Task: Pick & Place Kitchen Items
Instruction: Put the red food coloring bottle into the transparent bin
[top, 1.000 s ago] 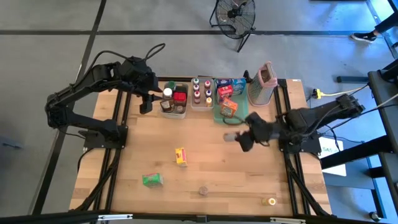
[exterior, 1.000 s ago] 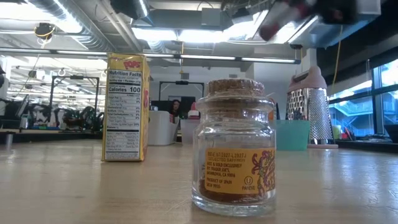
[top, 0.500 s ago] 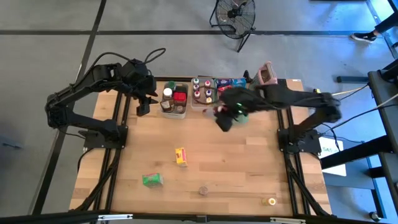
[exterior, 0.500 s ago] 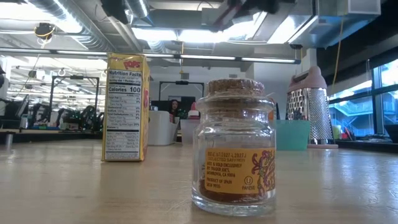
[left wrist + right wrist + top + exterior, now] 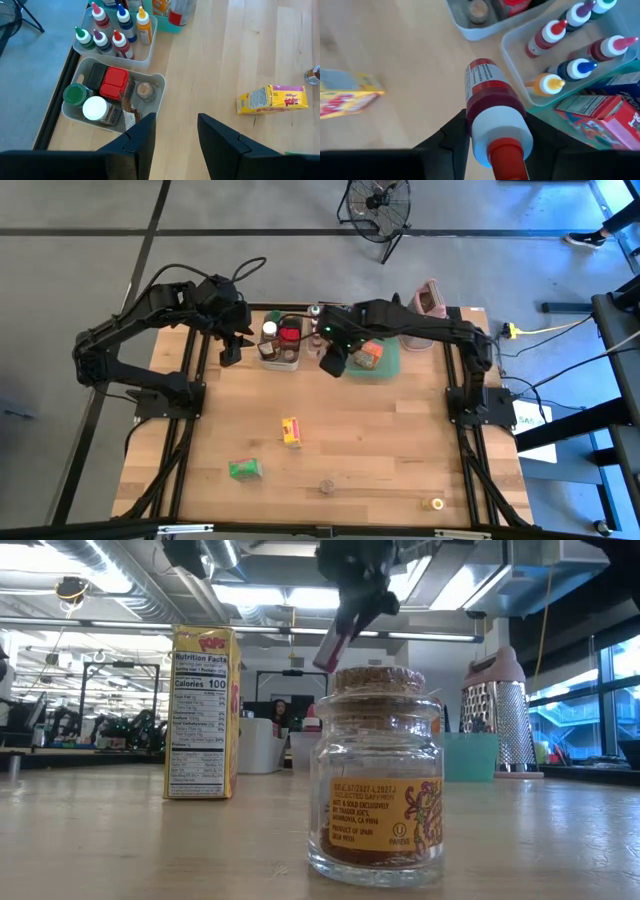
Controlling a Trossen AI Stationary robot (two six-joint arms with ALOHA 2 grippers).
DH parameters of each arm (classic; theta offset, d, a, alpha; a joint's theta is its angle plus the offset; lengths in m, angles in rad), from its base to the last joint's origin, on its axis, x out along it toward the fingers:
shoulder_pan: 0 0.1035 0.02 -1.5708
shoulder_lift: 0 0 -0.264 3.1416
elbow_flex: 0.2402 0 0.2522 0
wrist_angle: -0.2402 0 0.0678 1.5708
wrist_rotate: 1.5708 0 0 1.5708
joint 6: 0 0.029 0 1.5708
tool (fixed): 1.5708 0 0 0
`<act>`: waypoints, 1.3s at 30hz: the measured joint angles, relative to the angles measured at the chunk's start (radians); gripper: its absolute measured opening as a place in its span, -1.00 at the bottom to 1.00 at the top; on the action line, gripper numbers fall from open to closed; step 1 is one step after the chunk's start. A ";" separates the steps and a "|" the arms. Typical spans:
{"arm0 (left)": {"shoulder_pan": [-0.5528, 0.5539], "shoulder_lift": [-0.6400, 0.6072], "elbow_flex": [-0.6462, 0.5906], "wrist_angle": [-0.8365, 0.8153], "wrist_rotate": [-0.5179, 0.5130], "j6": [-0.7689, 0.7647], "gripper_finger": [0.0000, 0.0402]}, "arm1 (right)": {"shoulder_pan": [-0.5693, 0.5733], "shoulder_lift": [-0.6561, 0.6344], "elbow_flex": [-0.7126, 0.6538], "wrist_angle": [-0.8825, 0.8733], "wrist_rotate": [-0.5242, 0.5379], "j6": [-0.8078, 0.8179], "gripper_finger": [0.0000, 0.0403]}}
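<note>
My right gripper [image 5: 330, 361] hangs at the near edge of the clear tub of small colour-capped bottles [image 5: 325, 328], shut on a small bottle of red liquid with a white collar and red tip [image 5: 494, 112]. In the low view this bottle [image 5: 335, 643] slants below the gripper, above the table. My left gripper [image 5: 175, 145] stands open and empty above the table, left of the tub of jars [image 5: 112, 95]. A yellow box [image 5: 291, 431], a green box [image 5: 244, 469] and a cork-topped jar [image 5: 380, 775] rest on the wood. My right gripper pinches the red bottle between its two fingers [image 5: 454, 137] at the white collar end [image 5: 497, 130]. The fingers slant down from above and lie along the bottle. Its bottom end [image 5: 480, 67] points away from the wrist. The bottle is tilted and lifted clear of the table.
A green tray [image 5: 392, 360] with food boxes sits right of the bottle tub, with the metal grater [image 5: 425, 310] at the far right. A small round item [image 5: 432, 503] lies near the front edge. The middle of the table is bare wood.
My right gripper has swung from the table's right side toward the far edge and left, carrying the red bottle to the near edge of the bottle tub. It rolled about its own line on the way, and the bottle stays clear of the table.
</note>
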 joint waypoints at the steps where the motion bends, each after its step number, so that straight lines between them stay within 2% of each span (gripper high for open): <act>1: 0.000 0.000 0.000 0.000 0.000 0.000 -0.30 | -0.010 0.010 0.000 -0.003 0.001 -0.008 -0.29; 8: 0.000 0.000 0.000 0.000 0.000 -0.014 -0.30 | -0.061 0.066 0.000 -0.003 0.069 -0.073 -0.29; 15: 0.000 0.000 0.000 0.000 0.000 -0.023 -0.30 | -0.077 0.089 0.000 -0.017 -0.023 -0.101 -0.29; 23: 0.000 0.000 0.000 0.000 0.000 -0.022 -0.30 | -0.076 0.092 0.001 -0.118 -0.026 -0.110 -0.29; 39: 0.000 0.000 0.000 0.002 -0.001 -0.010 -0.30 | -0.101 0.132 0.000 -0.104 -0.015 -0.115 -0.29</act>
